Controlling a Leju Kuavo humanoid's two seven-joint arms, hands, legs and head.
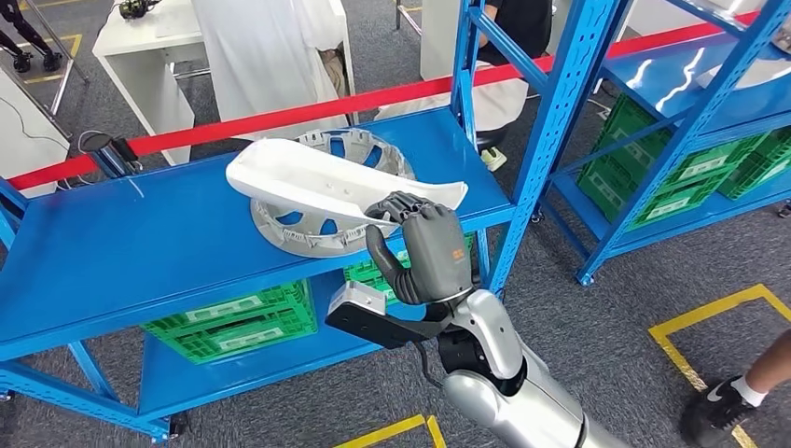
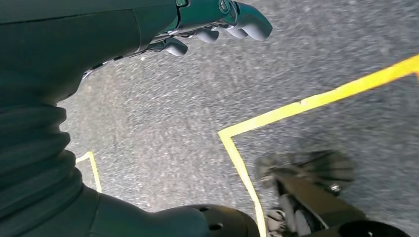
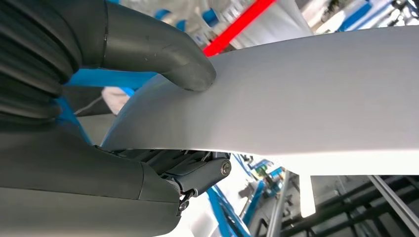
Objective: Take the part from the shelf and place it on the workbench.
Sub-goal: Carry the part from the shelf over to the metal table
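A long white curved part (image 1: pixel 317 182) is held up above a grey ring-shaped part (image 1: pixel 308 233) on the top board of the blue shelf (image 1: pixel 140 243). My right hand (image 1: pixel 424 247) grips the white part's near end at the shelf's front edge. In the right wrist view the thumb (image 3: pixel 148 47) presses on one face of the white part (image 3: pixel 306 94), with the other fingers under it. My left hand (image 2: pixel 217 19) hangs over the grey floor, fingers apart and holding nothing.
Green crates (image 1: pixel 233 322) fill the lower shelf level. A second blue shelf (image 1: pixel 690 84) with more green crates stands to the right. Red barrier tape (image 1: pixel 280 117) runs behind, where a person in white (image 1: pixel 270 56) stands. A person's shoe (image 1: pixel 718 411) is near the yellow floor tape (image 1: pixel 709 308).
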